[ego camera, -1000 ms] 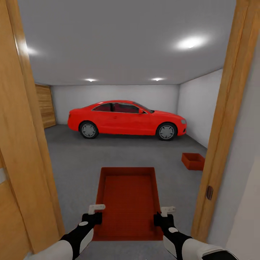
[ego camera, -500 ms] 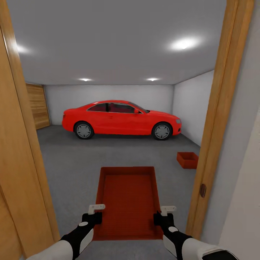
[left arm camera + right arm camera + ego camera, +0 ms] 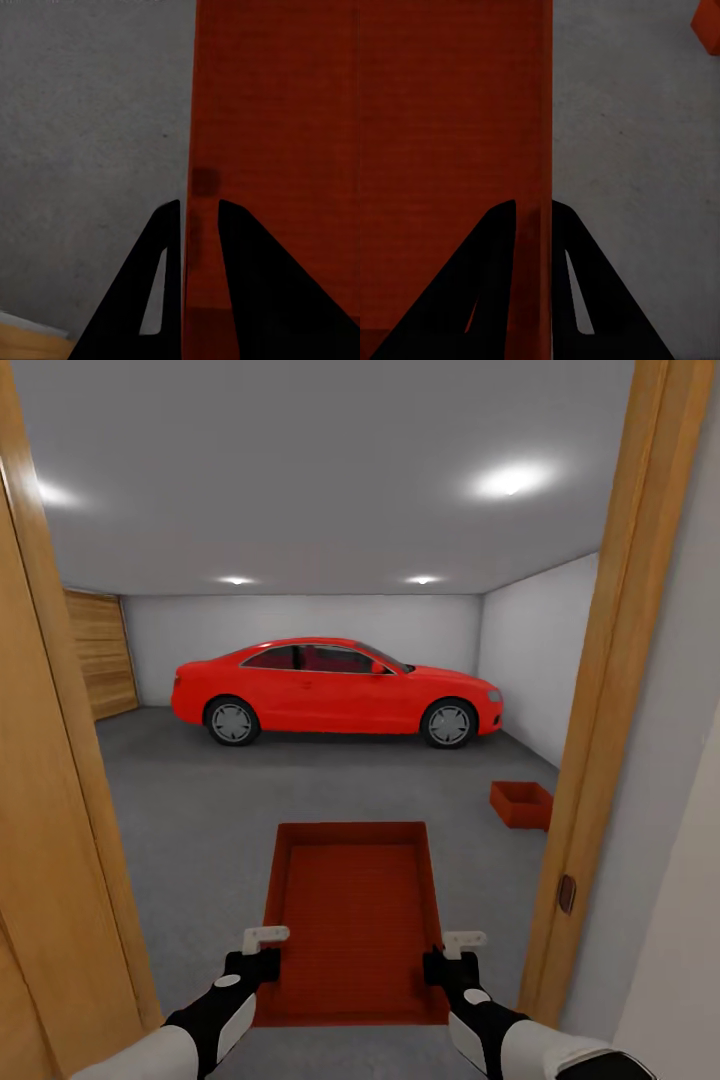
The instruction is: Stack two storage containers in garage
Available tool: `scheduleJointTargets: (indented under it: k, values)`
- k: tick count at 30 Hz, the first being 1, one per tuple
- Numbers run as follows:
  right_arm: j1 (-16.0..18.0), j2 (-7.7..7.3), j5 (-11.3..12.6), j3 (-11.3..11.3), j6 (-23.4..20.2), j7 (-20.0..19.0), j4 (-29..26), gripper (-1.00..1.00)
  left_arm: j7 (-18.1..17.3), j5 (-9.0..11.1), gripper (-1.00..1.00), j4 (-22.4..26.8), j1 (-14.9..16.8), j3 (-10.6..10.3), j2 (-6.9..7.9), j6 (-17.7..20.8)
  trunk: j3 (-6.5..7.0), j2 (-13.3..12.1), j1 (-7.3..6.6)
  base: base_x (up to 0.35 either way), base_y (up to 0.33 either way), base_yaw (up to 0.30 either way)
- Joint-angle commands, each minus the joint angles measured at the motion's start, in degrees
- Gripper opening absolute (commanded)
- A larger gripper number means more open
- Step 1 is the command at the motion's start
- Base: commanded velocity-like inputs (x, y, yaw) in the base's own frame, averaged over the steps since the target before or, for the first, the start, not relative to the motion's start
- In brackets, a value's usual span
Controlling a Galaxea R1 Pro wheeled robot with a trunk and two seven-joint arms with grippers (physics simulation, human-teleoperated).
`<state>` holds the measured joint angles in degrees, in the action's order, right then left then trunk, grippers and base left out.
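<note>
Garage seen through doorway (image 3: 70,780): grey floor (image 3: 200,810), red car (image 3: 335,693). Carried bin (image 3: 352,915) is clamped at its side walls by left pincer (image 3: 262,948) and right pincer (image 3: 448,952); second bin (image 3: 521,804) is set by right wall.

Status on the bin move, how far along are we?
Done: one red-orange open-top bin already sits on the grey concrete garage floor, near the white right wall. In hand: the second red-orange bin is carried in the wooden doorway, left claw and right claw each shut on a side wall. Left: drive in and stack it on the first bin.
</note>
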<state>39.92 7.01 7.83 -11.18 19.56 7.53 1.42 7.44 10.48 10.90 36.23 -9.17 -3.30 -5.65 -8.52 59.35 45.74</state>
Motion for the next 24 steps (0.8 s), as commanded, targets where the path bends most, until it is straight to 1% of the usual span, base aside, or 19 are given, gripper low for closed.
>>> scheduleJointTargets:
  k: [1,2,4,13,18,19,21,22,24]
  values:
    - [0.07,-0.32,0.91,-0.17,0.22,-0.06,0.17,-1.00,0.58,0.24,-1.00,0.12,0.07,-0.16,0.35,-0.15,-0.08,0.06,0.03,0.211,0.000,0.000]
    - [0.07,-0.30,1.16,-0.79,0.22,-0.06,0.17,-1.00,0.56,0.23,-1.00,0.10,0.07,-0.15,0.37,-0.15,-0.08,0.06,0.03,0.249,0.000,0.000]
    - [0.07,-0.28,1.40,-1.32,0.23,-0.06,0.17,-1.00,0.52,0.18,-1.00,0.14,0.07,-0.08,0.38,-0.15,-0.08,0.06,0.03,0.283,0.000,0.000]
    - [0.07,-0.22,2.39,-2.34,0.27,-0.06,0.17,-1.00,0.44,-0.03,-1.00,0.32,0.07,0.13,0.42,-0.15,-0.08,0.06,0.03,0.301,0.000,0.000]
    - [0.07,-0.20,2.91,-2.87,0.23,-0.06,0.17,-1.00,0.46,0.39,-1.00,0.42,0.07,-0.30,0.49,-0.15,-0.08,0.06,0.03,0.082,0.001,0.000]
    - [0.07,-0.19,3.03,-2.98,0.24,-0.06,0.17,-1.00,0.47,0.51,-1.00,0.45,0.06,-0.40,0.51,-0.15,-0.08,0.06,0.03,0.091,0.207,0.000]
    - [0.07,-0.27,2.20,-2.23,0.25,-0.06,0.17,-1.00,0.60,0.69,-1.00,0.47,0.07,-0.57,0.47,-0.15,-0.08,0.06,0.03,0.104,0.246,0.000]
    - [0.07,-0.49,1.57,2.21,0.24,-0.06,0.17,-1.00,1.61,-0.12,-1.00,0.48,0.07,0.38,1.33,-0.15,-0.08,0.06,0.03,0.109,0.253,0.000]
    - [0.07,-0.50,1.57,2.21,0.25,-0.06,0.17,-1.00,1.61,-0.12,-1.00,0.50,0.07,0.38,1.33,-0.15,-0.08,0.06,0.03,0.093,0.178,0.000]
